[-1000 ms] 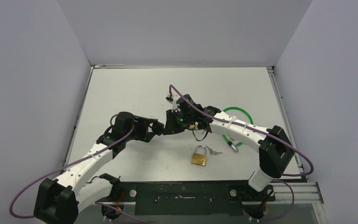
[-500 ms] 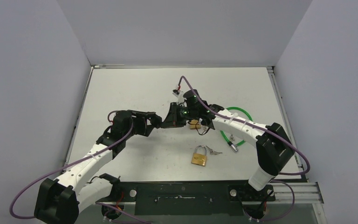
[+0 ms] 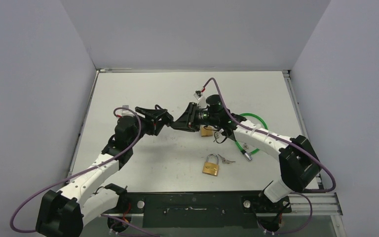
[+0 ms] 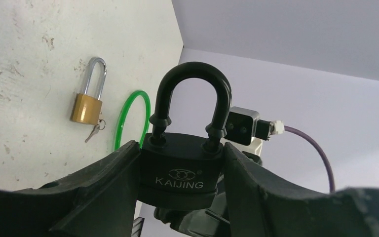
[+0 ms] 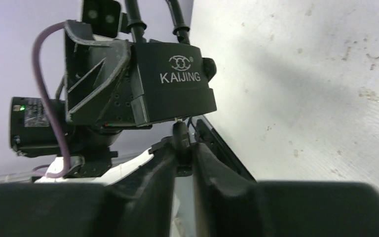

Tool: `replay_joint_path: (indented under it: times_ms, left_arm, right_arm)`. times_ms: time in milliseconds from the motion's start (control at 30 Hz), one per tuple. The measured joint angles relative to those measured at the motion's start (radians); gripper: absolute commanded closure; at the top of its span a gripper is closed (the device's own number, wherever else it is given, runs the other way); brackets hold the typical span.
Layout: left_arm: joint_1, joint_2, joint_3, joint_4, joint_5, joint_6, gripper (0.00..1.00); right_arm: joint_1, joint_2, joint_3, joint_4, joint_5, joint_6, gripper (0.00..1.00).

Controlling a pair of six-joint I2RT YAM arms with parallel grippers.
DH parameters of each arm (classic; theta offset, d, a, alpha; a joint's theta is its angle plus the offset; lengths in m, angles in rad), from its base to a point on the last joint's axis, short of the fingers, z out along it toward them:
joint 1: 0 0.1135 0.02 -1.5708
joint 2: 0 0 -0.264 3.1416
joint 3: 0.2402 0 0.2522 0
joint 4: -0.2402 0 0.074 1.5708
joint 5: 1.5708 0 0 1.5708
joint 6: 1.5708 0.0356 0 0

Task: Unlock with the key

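We hold the black padlock (image 5: pixel 172 86) clamped in the left gripper (image 4: pixel 180 165), the right gripper (image 5: pixel 181 159) slightly open around the key's head at its base.

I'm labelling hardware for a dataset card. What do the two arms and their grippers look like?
Left arm and right arm match: white tubular links, chunky black joint housings, a purple cable looping along each. Left gripper and right gripper are matte black, with two broad tapering fingers.

We can't see the key (image 5: pixel 179 138) blade: it's inside the black padlock (image 5: pixel 172 84). Keyhole hidden too.
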Motion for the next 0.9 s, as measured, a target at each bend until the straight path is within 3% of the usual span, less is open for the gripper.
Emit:
replay_joint_path:
  times_ms: [133,200,333,467,700,800,900]
  left_arm:
    - [0.0,-0.003,0.035,-0.014,0.014,0.114,0.85]
    - [0.0,-0.01,0.042,-0.014,0.027,0.178,0.82]
    - [0.001,-0.031,0.043,-0.013,0.038,0.334,0.8]
    - [0.004,-0.04,0.057,-0.014,0.085,0.517,0.79]
    - [0.005,-0.036,0.135,0.005,0.285,0.78,0.77]
    - [0.005,-0.032,0.174,0.005,0.335,0.842,0.77]
    - [0.005,-0.032,0.19,0.008,0.367,0.876,0.76]
  right_arm:
    - [0.002,-0.031,0.06,-0.124,0.07,-0.114,0.43]
    - [-0.005,-0.073,0.063,-0.156,0.103,-0.174,0.33]
    - [-0.022,-0.185,0.063,-0.193,0.153,-0.288,0.24]
    - [-0.027,-0.232,0.119,-0.241,0.193,-0.379,0.23]
    - [0.033,-0.08,0.426,-0.399,0.282,-0.529,0.26]
    - [0.053,-0.035,0.472,-0.449,0.302,-0.562,0.36]
    - [0.064,-0.003,0.48,-0.5,0.307,-0.579,0.54]
